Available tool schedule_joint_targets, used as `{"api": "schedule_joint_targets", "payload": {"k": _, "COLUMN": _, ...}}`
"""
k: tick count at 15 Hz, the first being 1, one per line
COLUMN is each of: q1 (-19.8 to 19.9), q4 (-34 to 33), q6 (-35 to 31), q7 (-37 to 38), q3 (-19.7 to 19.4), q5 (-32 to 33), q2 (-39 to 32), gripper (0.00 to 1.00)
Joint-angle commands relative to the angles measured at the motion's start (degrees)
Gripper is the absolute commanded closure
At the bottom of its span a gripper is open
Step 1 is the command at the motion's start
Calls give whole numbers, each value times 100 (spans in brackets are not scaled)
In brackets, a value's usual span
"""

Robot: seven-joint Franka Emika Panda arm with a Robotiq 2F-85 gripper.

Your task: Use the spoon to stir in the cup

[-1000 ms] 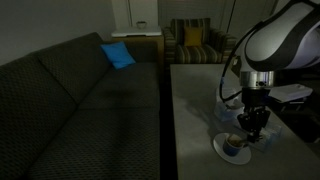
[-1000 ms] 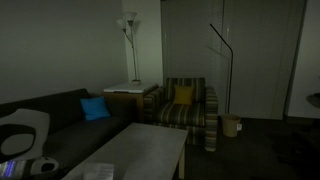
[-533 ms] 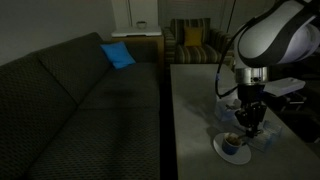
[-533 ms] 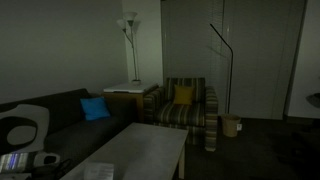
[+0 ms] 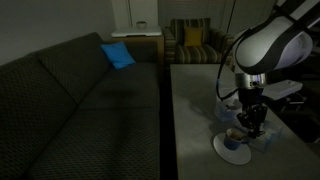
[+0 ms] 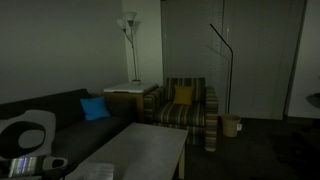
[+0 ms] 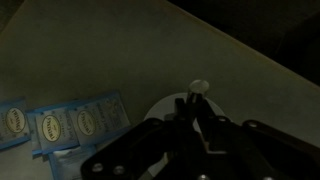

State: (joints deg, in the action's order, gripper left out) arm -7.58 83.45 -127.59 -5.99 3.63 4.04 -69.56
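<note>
In an exterior view my gripper [image 5: 248, 124] points down just to the right of the small cup [image 5: 233, 139], which stands on a white saucer [image 5: 226, 150] near the front of the pale table [image 5: 195, 100]. In the wrist view the dark fingers [image 7: 182, 118] stand nearly together on a thin pale handle, and the spoon's pale end [image 7: 198, 88] sticks out beyond them. The saucer's rim [image 7: 158, 106] shows behind the fingers. The cup is hidden by the gripper in the wrist view.
Several blue-and-white packets [image 7: 60, 125] lie on the table beside the saucer. A dark sofa [image 5: 70, 95] with a blue cushion [image 5: 117, 55] runs along the table's side. A striped armchair [image 6: 190, 108] and a floor lamp [image 6: 128, 45] stand beyond the table's far end.
The arm has shifted a little sideways and back beside the cup. The gripper stays shut on the spoon above the saucer.
</note>
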Motion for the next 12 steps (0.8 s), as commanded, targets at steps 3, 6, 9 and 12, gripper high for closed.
{"api": "schedule_joint_targets", "payload": {"k": 3, "q1": 80, "q4": -250, "q6": 566, "q7": -316, "q3": 196, "q5": 4, "q2": -159, "gripper": 96}}
{"api": "schedule_joint_targets", "payload": {"k": 6, "q1": 59, "q4": -301, "q6": 648, "q7": -386, "q3": 237, "q5": 17, "q2": -187, "gripper": 96}}
{"api": "schedule_joint_targets", "payload": {"k": 9, "q1": 6, "q4": -429, "q6": 630, "q7": -317, "q3": 185, "q5": 47, "q2": -257, "gripper": 96}}
{"api": "schedule_joint_targets", "payload": {"k": 12, "q1": 31, "q4": -605, "q6": 646, "q7": -272, "q3": 139, "q5": 30, "q2": -362, "gripper": 96}}
